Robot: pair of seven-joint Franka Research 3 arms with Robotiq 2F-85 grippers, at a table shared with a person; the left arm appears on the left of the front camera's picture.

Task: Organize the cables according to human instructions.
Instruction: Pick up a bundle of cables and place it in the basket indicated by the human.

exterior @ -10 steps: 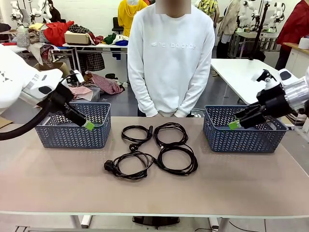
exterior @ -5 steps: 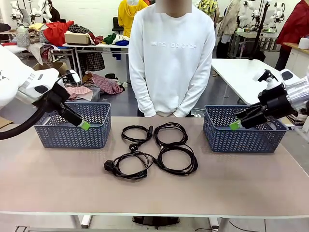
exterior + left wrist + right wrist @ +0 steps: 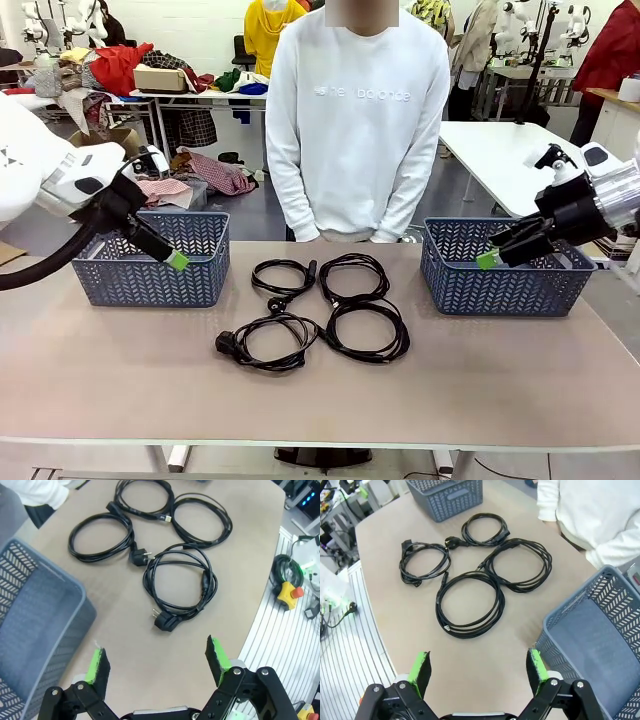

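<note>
Several coiled black cables lie close together at the table's middle: a far-left coil [image 3: 283,275], a far-right coil [image 3: 352,275], a near-left coil [image 3: 270,342] with a chunky plug, and a near-right coil [image 3: 367,330]. My left gripper [image 3: 176,259] hangs open over the left basket's front, nothing between its fingers; its wrist view [image 3: 157,660] looks down on the plugged coil [image 3: 181,585]. My right gripper [image 3: 487,259] is open and empty above the right basket's near-left corner. Its own view [image 3: 478,666] has the coils [image 3: 469,604] ahead.
A blue-grey basket [image 3: 150,282] stands at the left and another [image 3: 500,290] at the right, both seemingly empty. A person in a white sweatshirt [image 3: 355,120] stands at the far edge, hands low behind the table. Bare tabletop [image 3: 320,410] lies in front of the cables.
My left arm has barely moved over its basket. The right gripper has barely shifted. The cables lie as before.
</note>
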